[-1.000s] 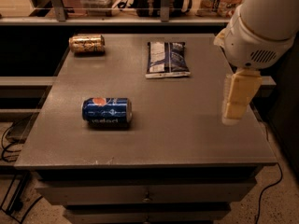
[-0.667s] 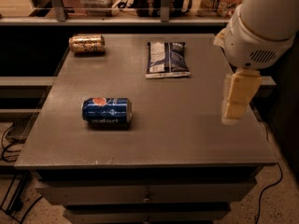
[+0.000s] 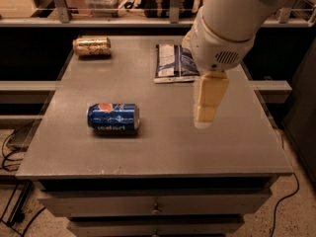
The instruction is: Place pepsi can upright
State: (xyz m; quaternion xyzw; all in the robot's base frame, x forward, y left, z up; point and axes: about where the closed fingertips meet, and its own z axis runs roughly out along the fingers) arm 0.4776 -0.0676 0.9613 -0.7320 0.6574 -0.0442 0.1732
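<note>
The pepsi can, blue with a red-white-blue round logo, lies on its side on the grey table, left of centre, with its silver end facing right. My gripper hangs down from the large white arm, cream-coloured, above the table's middle right. It is to the right of the can, about a can's length away from it, and holds nothing that I can see.
A gold-tan can lies on its side at the table's back left. A flat blue-and-white snack bag lies at the back centre, partly behind the arm. Drawers sit below the table's front edge. A shelf rail runs behind.
My arm and gripper have moved left, from the table's right edge toward its middle and closer to the pepsi can. The cans and bag have not moved.
</note>
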